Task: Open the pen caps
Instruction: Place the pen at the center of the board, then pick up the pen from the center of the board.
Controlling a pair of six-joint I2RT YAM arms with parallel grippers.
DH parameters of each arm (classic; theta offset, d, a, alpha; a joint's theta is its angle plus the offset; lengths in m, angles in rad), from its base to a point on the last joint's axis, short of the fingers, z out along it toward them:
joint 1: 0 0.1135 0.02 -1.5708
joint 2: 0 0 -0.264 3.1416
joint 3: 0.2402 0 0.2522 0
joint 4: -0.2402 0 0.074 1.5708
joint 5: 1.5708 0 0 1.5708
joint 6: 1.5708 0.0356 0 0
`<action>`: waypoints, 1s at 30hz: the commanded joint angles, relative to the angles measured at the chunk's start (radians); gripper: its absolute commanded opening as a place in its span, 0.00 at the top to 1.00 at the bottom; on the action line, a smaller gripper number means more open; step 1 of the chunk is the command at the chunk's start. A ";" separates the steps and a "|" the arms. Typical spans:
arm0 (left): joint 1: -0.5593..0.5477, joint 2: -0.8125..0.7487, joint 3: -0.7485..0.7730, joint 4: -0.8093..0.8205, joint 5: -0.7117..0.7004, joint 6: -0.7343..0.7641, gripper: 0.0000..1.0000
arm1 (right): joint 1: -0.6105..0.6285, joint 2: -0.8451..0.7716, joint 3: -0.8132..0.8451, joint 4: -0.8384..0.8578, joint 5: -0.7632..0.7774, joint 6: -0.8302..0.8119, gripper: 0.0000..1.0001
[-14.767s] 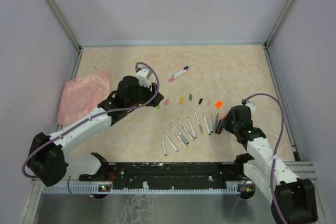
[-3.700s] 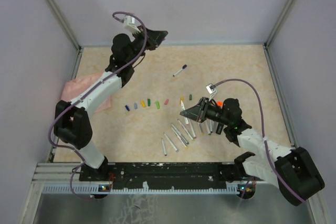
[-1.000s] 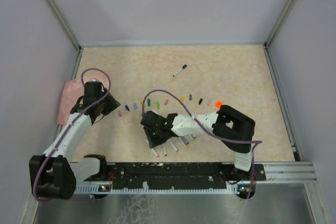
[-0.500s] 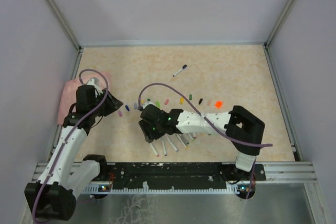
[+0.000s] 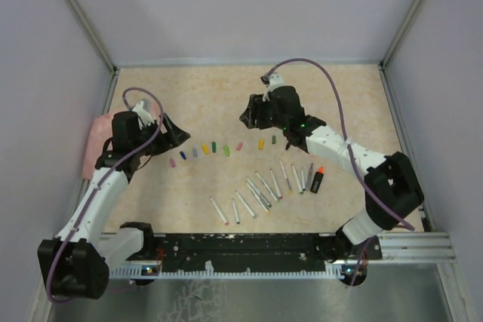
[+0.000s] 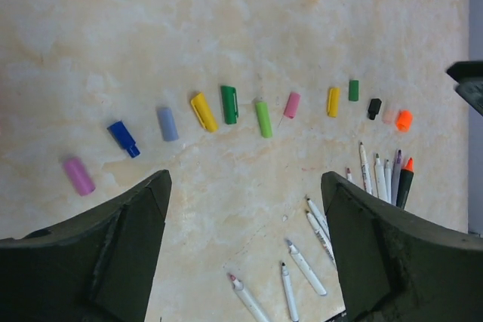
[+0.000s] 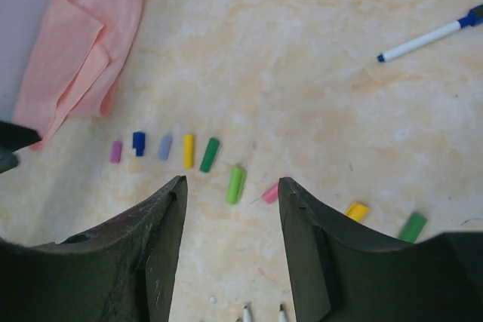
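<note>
- Near edge of the bench (image 5: pixel 204 88): uncapped pens (image 5: pixel 264 188) lie in a fan, with a dark highlighter (image 5: pixel 317 179) at its right end.
- Just beyond: pen caps (image 6: pixel 261 118) in a rough row, all off and apart from the barrels.
- left gripper (image 6: pixel 245 186): jaws spread wide with nothing between them, hovering by the left end of the cap row, near the pink cloth (image 7: pixel 75 43).
- right gripper (image 7: pixel 232 186): jaws spread, empty, reaching out past the cap row.
- Farthest: one capped pen (image 7: pixel 426 35) lies alone on the bench with its blue cap on.
  - In the right wrist view it sits ahead of the jaws and off to one side.
  - Its long axis is slanted, closer to the line between the jaws than across it.
  - The right arm is clearly nearer; the left is well apart.
- My guess: the right wrist needs a shift over plus a turn to get across the barrel.
- Versus half a second ago: the right arm was low over the near fan and has swung to the far side. The left jaws have opened up.
</note>
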 commanded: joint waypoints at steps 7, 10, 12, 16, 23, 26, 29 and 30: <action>0.005 0.139 0.088 0.190 0.098 0.019 0.13 | -0.191 0.395 0.290 -0.109 0.007 0.265 0.47; 0.005 0.184 0.098 0.219 0.126 0.013 0.13 | -0.188 0.532 0.482 -0.297 0.136 0.325 0.47; 0.005 0.208 0.110 0.220 0.136 0.014 0.13 | -0.185 0.614 0.603 -0.396 0.231 0.362 0.46; 0.004 0.235 0.130 0.206 0.139 0.022 0.13 | -0.172 0.748 0.821 -0.538 0.394 0.421 0.44; 0.006 0.242 0.131 0.185 0.134 0.036 0.13 | -0.165 0.920 1.067 -0.660 0.482 0.443 0.43; 0.005 0.248 0.140 0.175 0.128 0.044 0.13 | -0.165 0.969 1.124 -0.675 0.492 0.443 0.44; 0.005 0.254 0.149 0.168 0.122 0.050 0.13 | -0.165 1.007 1.159 -0.704 0.491 0.444 0.47; 0.005 0.255 0.147 0.168 0.123 0.050 0.13 | -0.165 1.011 1.157 -0.703 0.489 0.441 0.48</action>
